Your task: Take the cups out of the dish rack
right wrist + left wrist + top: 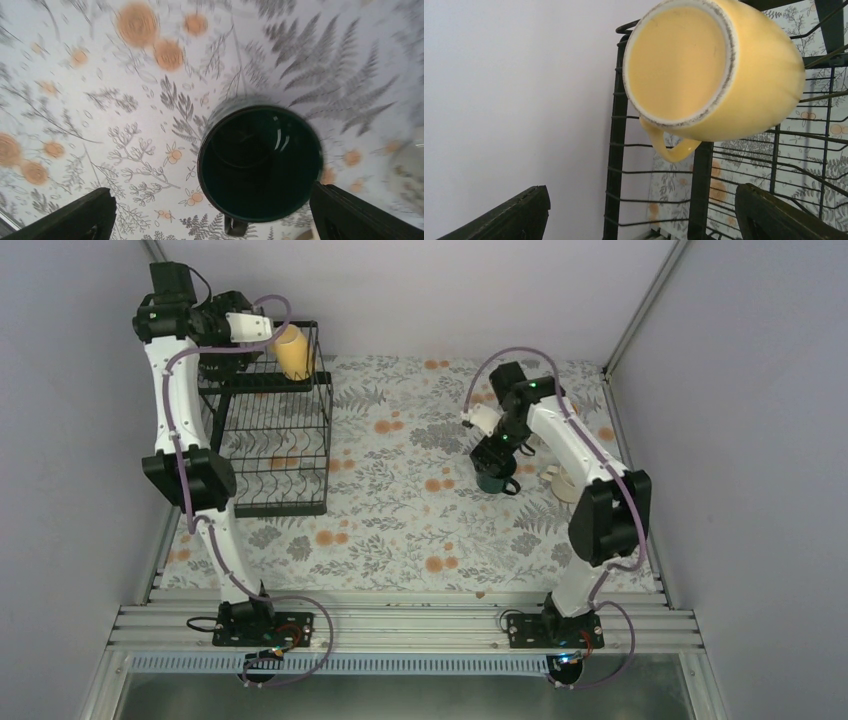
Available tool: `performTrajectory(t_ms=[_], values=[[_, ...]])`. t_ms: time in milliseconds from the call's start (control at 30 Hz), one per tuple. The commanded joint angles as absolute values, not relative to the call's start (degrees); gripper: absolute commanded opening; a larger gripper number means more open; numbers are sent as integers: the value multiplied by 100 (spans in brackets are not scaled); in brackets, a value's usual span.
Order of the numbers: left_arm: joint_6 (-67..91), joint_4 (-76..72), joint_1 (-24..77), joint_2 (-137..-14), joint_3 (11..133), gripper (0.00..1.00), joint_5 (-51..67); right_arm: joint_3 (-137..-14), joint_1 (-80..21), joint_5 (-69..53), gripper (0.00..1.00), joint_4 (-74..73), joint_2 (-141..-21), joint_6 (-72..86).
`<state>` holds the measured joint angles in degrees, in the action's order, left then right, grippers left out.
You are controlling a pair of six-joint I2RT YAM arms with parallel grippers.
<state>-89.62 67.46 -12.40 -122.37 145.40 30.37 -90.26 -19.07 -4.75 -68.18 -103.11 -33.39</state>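
Note:
The black wire dish rack [275,455] stands at the back left. A pale yellow cup [293,350] sits upside down on its upper shelf; the left wrist view shows its base and a small handle [704,65]. My left gripper [262,328] is open and empty just short of that cup, fingers wide apart [644,220]. A dark green mug [497,481] stands upright on the table. My right gripper [492,455] is open just above it, and the mug [260,162] lies between the fingers, nearer the right one. A cream mug [562,483] is partly hidden behind the right arm. Another pale cup is partly in view.
The flowered tablecloth [400,530] covers the table. Grey walls close in the left, back and right sides; the rack [616,150] stands near the left wall. The lower tier of the rack shows no cups.

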Motion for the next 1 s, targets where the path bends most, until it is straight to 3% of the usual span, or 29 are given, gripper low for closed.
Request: performTrajectory(t_ms=[0, 467, 567, 700, 967], values=[[-9273, 6741, -1146, -12500, 14923, 92, 3550, -9665, -1907, -1061, 100, -7321, -9815, -3360], [-9493, 7072, -390, -12970, 15006, 84, 2960, -9744, -1907, -1878, 100, -7257, -9694, -3437], [-9515, 7317, -343, -13069, 15225, 74, 2947, -9677, -1901, -1922, 100, -7198, -9701, -3452], [-9531, 7398, -356, -12878, 15094, 52, 3024, -9549, -1885, -1968, 100, -7108, -9685, -3469], [-9722, 7769, -317, -12622, 14902, 35, 3009, -9571, -1881, -2149, 100, -7113, -9636, -3449]])
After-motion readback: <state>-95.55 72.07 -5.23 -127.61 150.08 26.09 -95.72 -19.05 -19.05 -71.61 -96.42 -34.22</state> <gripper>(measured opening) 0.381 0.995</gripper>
